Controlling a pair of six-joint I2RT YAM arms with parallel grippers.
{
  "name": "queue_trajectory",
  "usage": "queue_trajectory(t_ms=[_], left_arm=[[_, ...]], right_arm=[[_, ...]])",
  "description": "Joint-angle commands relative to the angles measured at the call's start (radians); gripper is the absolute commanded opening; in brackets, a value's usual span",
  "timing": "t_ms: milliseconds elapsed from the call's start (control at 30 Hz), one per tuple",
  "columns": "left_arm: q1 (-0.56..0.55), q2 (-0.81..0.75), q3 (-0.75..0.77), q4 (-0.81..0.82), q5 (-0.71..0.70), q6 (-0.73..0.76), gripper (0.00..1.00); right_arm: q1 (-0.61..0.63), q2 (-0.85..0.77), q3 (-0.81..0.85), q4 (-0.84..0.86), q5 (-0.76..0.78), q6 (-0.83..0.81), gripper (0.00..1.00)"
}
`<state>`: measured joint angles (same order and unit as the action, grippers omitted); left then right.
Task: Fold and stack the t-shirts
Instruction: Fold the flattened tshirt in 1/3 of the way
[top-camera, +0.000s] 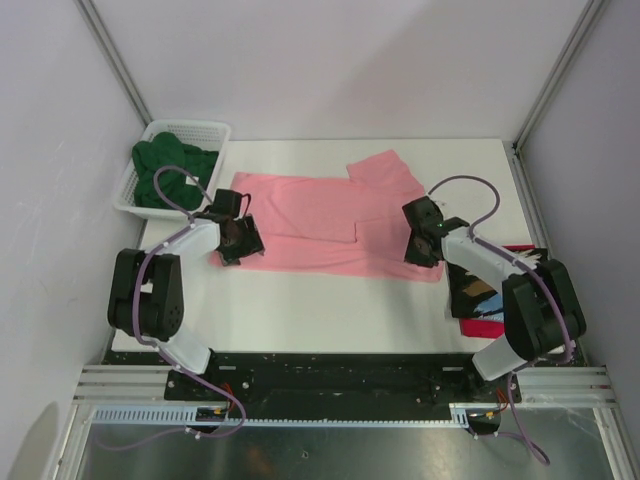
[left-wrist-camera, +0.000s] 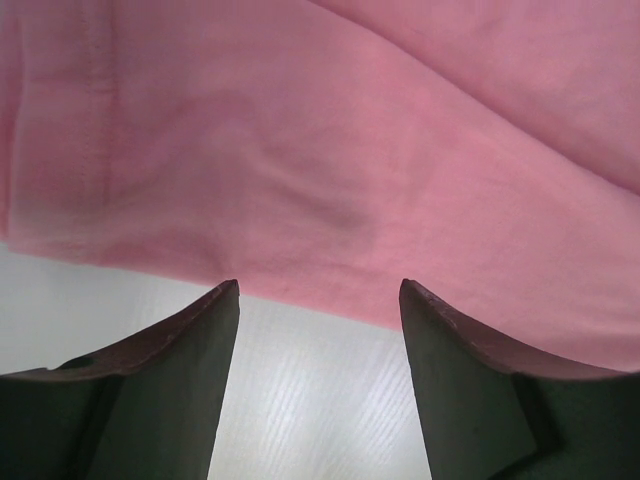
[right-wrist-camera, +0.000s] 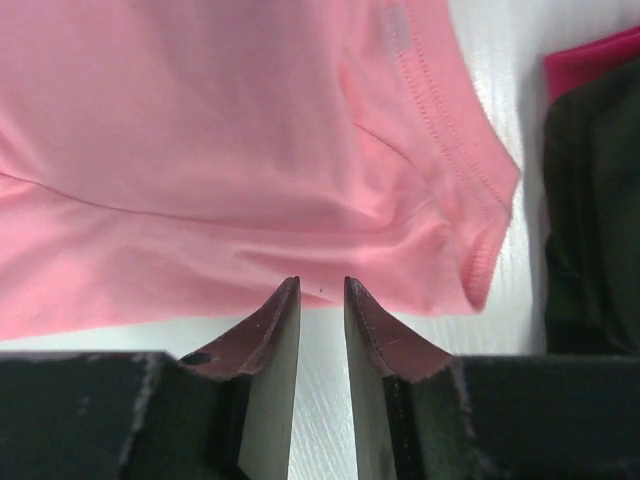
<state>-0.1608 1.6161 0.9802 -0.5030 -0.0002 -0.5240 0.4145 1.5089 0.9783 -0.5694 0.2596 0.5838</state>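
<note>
The salmon-pink t-shirt (top-camera: 320, 215) lies spread flat across the middle of the table, one sleeve pointing to the back right. My left gripper (top-camera: 240, 240) is at its near-left edge, open wide, and the tips (left-wrist-camera: 320, 285) just meet the hem of the pink cloth (left-wrist-camera: 350, 150) with bare table between them. My right gripper (top-camera: 422, 250) is at the near-right corner. Its jaws (right-wrist-camera: 321, 280) stand a narrow gap apart at the hem of the pink shirt (right-wrist-camera: 200, 150), with nothing between them. A dark green t-shirt (top-camera: 170, 175) fills the basket. The black t-shirt (top-camera: 480, 285) lies on the red one (top-camera: 485, 327) at the right edge.
The white mesh basket (top-camera: 190, 127) stands at the back left corner. White walls and metal posts close in the table. In the right wrist view the black shirt (right-wrist-camera: 590, 200) and the red shirt (right-wrist-camera: 590, 60) lie just right of the pink sleeve.
</note>
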Motion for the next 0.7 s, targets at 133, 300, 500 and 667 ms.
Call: queue_trajectory(t_ms=[133, 300, 500, 667], left_arm=[[0.061, 0.013, 0.052, 0.010, -0.111, -0.033, 0.70], [0.115, -0.030, 0.007, 0.010, -0.136, -0.042, 0.70], [0.201, -0.135, -0.060, 0.010, -0.194, -0.082, 0.65], [0.260, -0.140, -0.077, 0.009, -0.191, -0.098, 0.59]], right_arm=[[-0.083, 0.114, -0.022, 0.090, -0.039, -0.012, 0.28], [-0.108, 0.142, -0.042, 0.105, -0.047, -0.023, 0.37], [-0.117, 0.123, -0.050, 0.121, -0.076, -0.031, 0.45], [-0.120, 0.079, -0.050, 0.118, -0.095, -0.034, 0.47]])
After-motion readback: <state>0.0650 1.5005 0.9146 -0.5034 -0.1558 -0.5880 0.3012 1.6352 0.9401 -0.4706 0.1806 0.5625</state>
